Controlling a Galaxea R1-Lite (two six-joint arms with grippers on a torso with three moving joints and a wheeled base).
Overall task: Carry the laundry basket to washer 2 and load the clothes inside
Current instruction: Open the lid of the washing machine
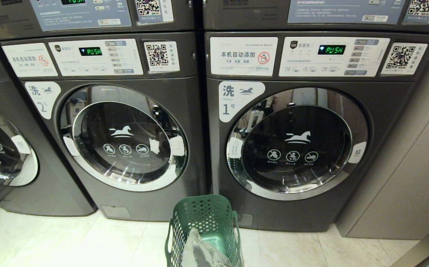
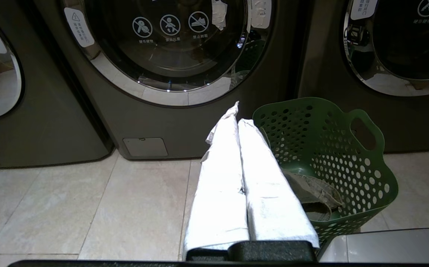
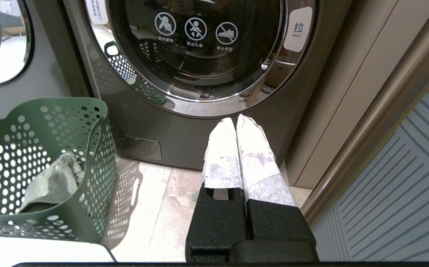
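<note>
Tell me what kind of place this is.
Probably a shared or coin laundry room: numbered front-loading washers stand side by side, each with a QR code sticker, and a laundry basket sits on the floor.

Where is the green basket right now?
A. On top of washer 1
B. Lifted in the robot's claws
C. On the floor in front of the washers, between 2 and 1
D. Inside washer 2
C: the basket stands on the floor tiles before the gap between washer 2 and washer 1, with the clothes inside it; both doors are shut and neither claw touches it.
</note>
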